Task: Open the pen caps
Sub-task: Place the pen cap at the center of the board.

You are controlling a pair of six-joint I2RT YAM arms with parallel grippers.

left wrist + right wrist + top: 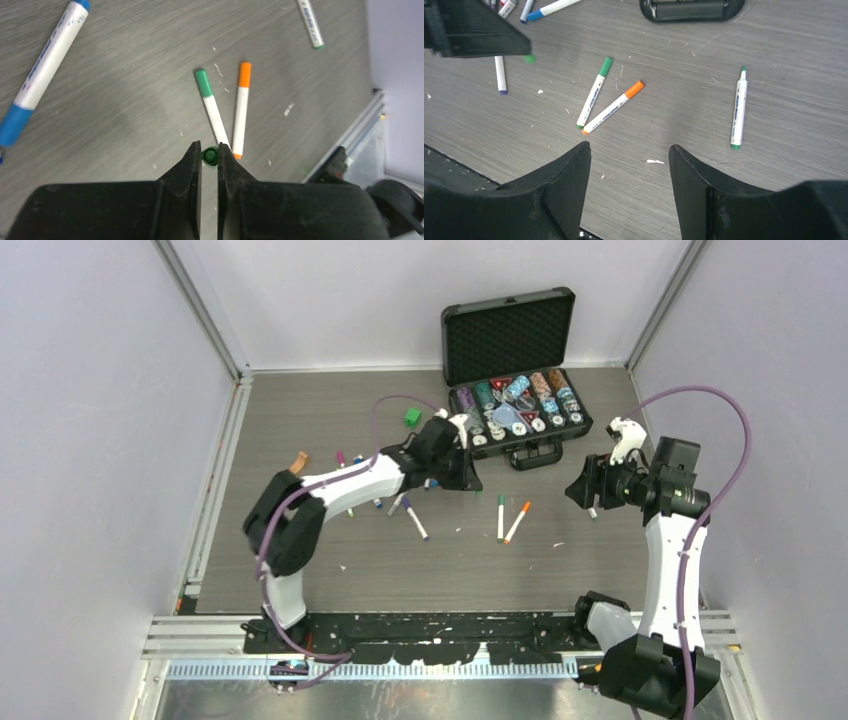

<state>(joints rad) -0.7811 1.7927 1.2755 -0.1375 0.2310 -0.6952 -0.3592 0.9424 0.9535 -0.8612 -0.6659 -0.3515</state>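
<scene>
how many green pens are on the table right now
2. One capped green pen lies beside the orange pen; one uncapped green pen lies alone to their right. Others may be hidden under the left arm.

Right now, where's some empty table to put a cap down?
The table strip from the orange pen out to the near edge is bare. So is the far left corner, behind the green cube. It's crowded around the pens under the left arm and near the case.
</scene>
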